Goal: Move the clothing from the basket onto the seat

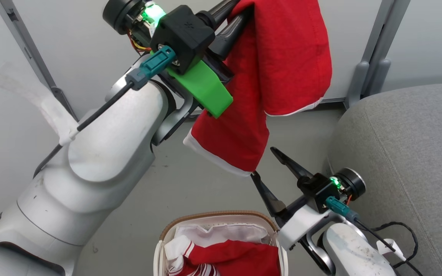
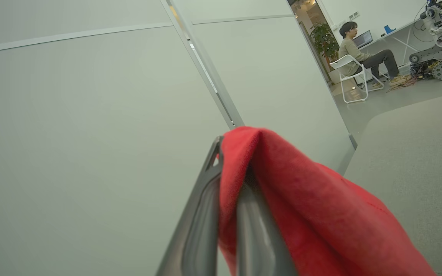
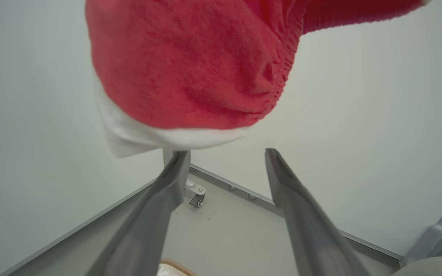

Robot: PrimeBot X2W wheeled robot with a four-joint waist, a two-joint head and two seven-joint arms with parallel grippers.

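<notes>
Clothing (image 1: 282, 69) hangs pinched in left gripper (image 1: 231, 15) — right gripper (image 1: 263, 161) gapes just below.

Garment (image 1: 290, 57) hanging from left gripper (image 2: 232, 161), higher than basket (image 1: 213, 213), more clothing (image 1: 240, 255) inside basket, seat (image 1: 409, 153) right of basket

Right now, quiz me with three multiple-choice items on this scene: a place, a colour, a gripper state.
1. Where is the lifted red garment relative to the basket and the seat? A. in the basket B. on the seat C. in the air, hanging from the left gripper
2. What colour is its hem? A. white B. blue C. yellow
3. How is the right gripper? A. shut on the garment B. open, holding nothing C. shut on the basket rim
Answers: C, the left fingers pinch its fabric aloft; A, a white band edges the red; B, its fingers stand spread below the hem.
</notes>
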